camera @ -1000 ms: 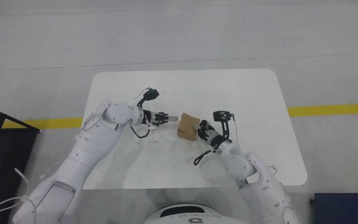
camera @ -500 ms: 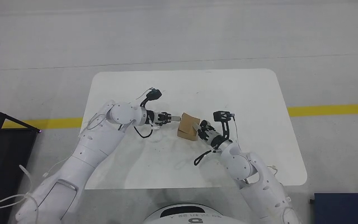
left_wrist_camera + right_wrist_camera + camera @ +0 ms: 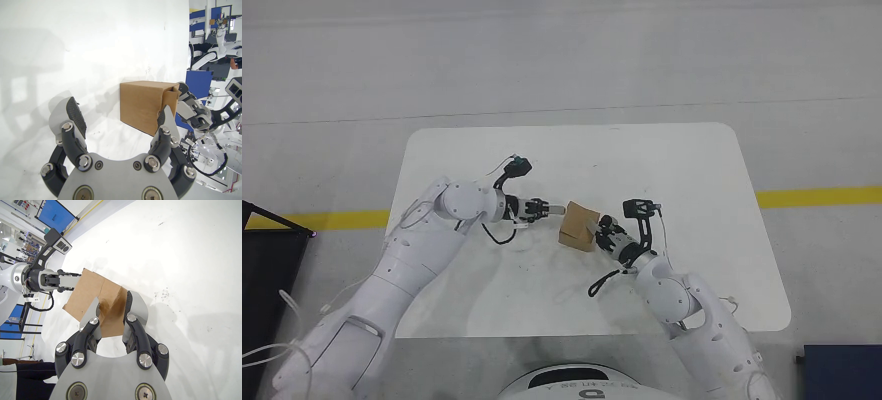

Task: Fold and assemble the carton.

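Toward the middle of the white worktop (image 3: 692, 170), clamped one wall of the small brown cardboard carton (image 3: 579, 224), resting on the surface, in the right gripper (image 3: 602, 238), forearm angled in from the near right corner. Held the left gripper (image 3: 547, 210) spread wide and level just beside the carton's opposite side, one fingertip at its corner, elbow bent toward the left edge.

A large upside-down "D" can be read on the white robot body. A white tag (image 3: 36, 299) on a black cable (image 3: 51, 303) carries small characters, too small to make out.
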